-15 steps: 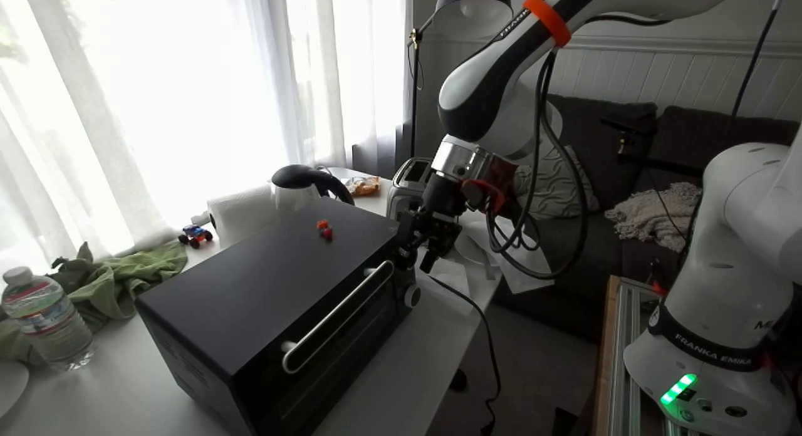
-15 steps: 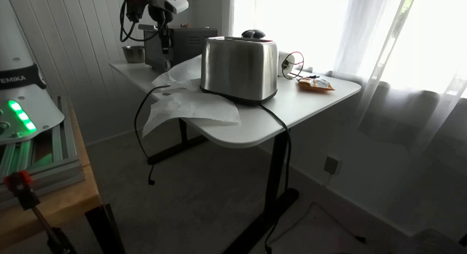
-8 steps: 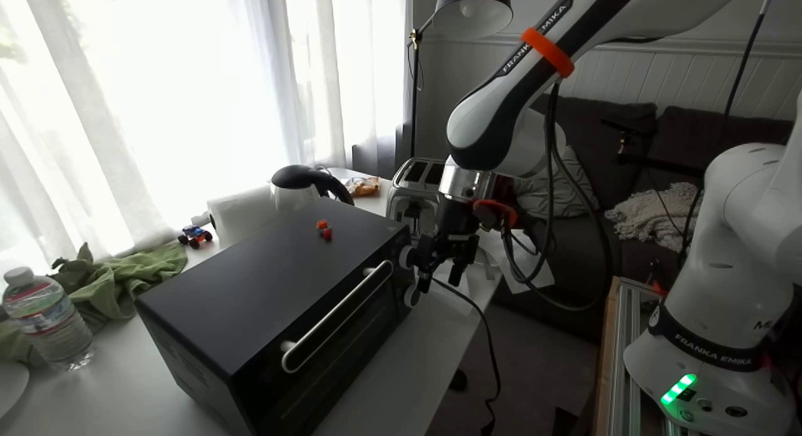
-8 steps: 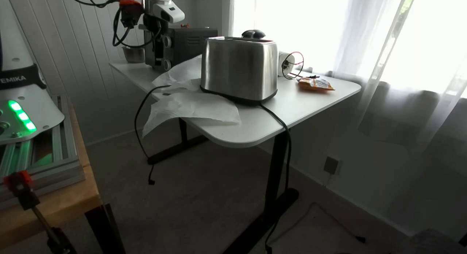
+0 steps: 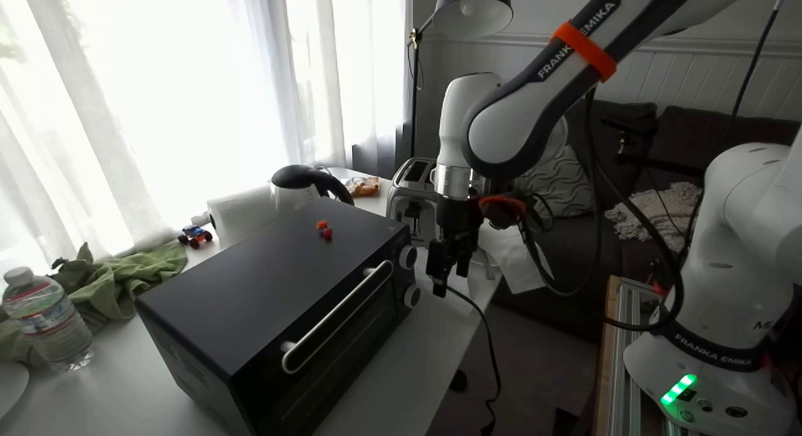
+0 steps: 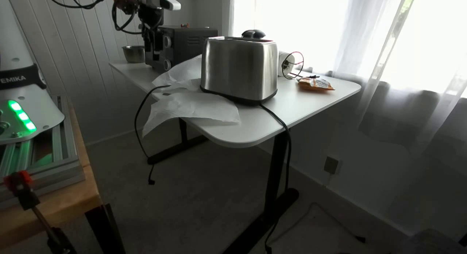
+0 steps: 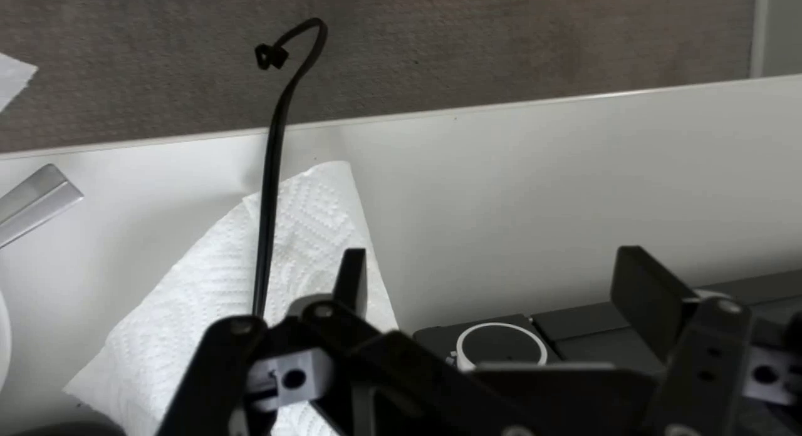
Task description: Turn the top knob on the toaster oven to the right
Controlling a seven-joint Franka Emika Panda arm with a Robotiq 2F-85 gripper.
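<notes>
Curtains (image 5: 163, 110): sheer and white, full of daylight, covering the room's left side from where I stand.
Worktop (image 5: 119, 386): white, carrying the whole spread of things.
Bottle (image 5: 47, 320): clear plastic, upright, beside a rumpled green cloth (image 5: 150, 260).
Toy truck (image 5: 195, 235): blue and orange, near the paper towel roll (image 5: 243, 212).
Toaster oven (image 5: 269, 279): black box on the worktop, silver bar handle (image 5: 338, 317) along its door, small red and orange pieces (image 5: 326, 233) on top.
Top knob (image 5: 408, 257): right end of the oven's front, above the lower knob (image 5: 411, 296); how far it is turned I can't make out.
Toaster (image 5: 399, 204): brushed metal, standing beyond the oven.
Fingers (image 7: 648, 295): pointing down just beside the knobs, a slim gap showing between; parted wide and released, as the wrist view makes plain.
Wrist (image 5: 454, 182): hangs nearly plumb above them.
Arm (image 5: 532, 110): slants down leftward from the upper right, orange band (image 5: 584, 51) around it, then bends at a rounded joint into the wrist.
Sofa (image 5: 702, 129): dark, behind the arm, with a patterned cushion (image 5: 561, 185).
Robot base (image 5: 714, 373): far right, white, green lights (image 5: 678, 389) glowing.
</notes>
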